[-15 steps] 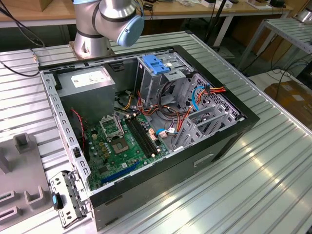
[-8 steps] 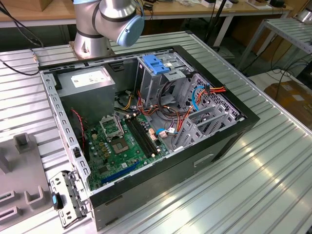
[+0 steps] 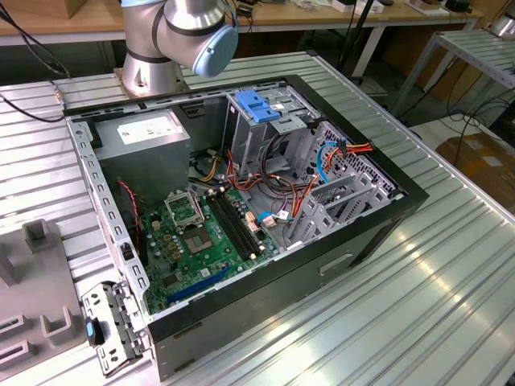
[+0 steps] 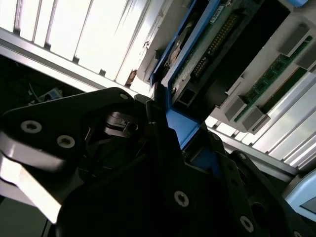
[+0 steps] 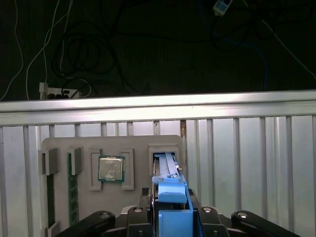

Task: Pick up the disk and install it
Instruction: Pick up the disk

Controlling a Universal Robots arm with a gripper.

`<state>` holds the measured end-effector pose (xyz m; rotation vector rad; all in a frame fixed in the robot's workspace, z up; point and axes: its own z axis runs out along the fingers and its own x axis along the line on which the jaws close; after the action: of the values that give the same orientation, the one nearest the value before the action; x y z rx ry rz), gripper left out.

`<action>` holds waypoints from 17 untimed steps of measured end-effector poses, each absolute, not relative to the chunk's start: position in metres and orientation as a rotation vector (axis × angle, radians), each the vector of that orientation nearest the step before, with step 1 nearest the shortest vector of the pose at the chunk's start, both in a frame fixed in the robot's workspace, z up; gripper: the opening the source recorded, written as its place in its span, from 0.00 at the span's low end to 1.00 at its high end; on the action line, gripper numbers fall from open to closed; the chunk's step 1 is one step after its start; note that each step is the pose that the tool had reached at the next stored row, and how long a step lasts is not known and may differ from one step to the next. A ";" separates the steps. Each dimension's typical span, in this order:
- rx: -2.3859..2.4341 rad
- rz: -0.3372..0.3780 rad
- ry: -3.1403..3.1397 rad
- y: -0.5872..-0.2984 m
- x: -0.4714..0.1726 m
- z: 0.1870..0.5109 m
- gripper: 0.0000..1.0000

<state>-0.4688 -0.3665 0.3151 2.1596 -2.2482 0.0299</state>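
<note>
One disk (image 5: 170,190) stands on edge in one grey tray (image 5: 59,148) near the worktop (image 5: 247,163) edge, with one gripper (image 5: 173,205) clenched on it.

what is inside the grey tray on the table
In the tray: a disk standing on edge in its slot, a square processor chip and a green memory stick. The slot's floor under the disk is covered.

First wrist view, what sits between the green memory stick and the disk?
In the first wrist view, a processor chip lies in a pocket of the grey tray, between the memory stick and the disk.
</note>
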 end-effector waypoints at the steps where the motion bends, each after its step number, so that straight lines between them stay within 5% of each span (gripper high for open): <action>1: 2.160 0.030 -2.248 -0.366 -0.469 0.316 0.37; 17: 2.160 0.030 -2.248 -0.366 -0.469 0.335 0.37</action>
<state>-0.4688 -0.3664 0.3351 2.1595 -2.2483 0.0299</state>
